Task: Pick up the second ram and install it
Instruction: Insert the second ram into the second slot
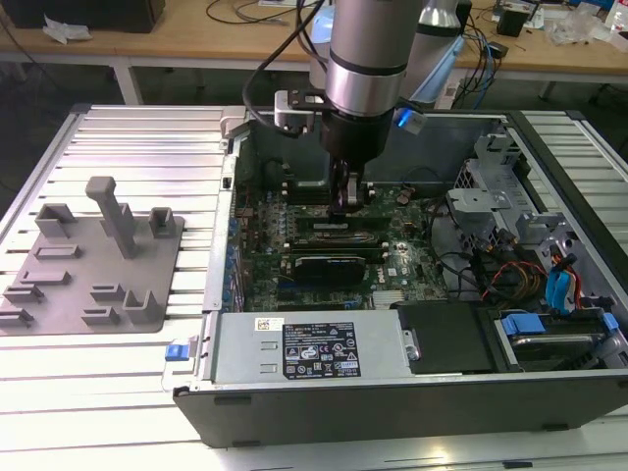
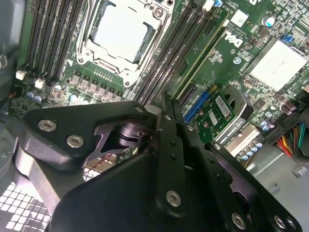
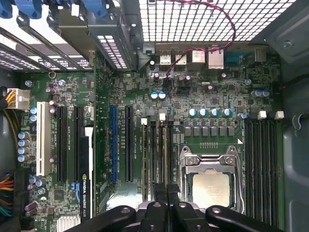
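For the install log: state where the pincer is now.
In the exterior view the pincer is inside the computer case, above the motherboard; the first wrist view puts it at the memory slots next to the processor socket.

The arm (image 1: 368,49) was a thick silver-grey cylinder that ended in a black collar, with a pale blue-grey joint cap (image 1: 437,44) beside it. A small blue light (image 1: 403,118) glowed at the wrist (on the exterior view's right). A black cable (image 1: 257,74) looped down to a light grey box (image 1: 292,108) mounted on the side. In the second wrist view the gripper (image 2: 164,101) was matt black, built of flat angular link bars pinned with round silver screw heads (image 2: 47,125)
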Motion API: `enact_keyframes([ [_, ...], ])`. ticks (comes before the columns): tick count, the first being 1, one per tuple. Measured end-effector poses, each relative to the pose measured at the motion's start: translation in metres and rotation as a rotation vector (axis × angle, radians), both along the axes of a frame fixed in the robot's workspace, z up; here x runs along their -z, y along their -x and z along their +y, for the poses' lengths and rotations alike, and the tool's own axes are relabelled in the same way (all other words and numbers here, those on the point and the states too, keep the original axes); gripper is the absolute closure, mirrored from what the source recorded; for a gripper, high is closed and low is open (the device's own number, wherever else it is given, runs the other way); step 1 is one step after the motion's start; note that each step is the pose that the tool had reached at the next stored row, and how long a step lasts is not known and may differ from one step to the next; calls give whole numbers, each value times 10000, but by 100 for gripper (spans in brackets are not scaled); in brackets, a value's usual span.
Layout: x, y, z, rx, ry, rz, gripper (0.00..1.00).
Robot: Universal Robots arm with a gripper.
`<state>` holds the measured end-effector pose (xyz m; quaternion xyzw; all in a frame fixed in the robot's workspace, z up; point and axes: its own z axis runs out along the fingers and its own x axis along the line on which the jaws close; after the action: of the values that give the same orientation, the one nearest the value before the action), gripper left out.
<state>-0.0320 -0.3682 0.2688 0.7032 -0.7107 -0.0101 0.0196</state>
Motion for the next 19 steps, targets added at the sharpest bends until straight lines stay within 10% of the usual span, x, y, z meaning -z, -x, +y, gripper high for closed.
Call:
enact_keyframes([
  [19,179,9,-2,0,2,0,91],
])
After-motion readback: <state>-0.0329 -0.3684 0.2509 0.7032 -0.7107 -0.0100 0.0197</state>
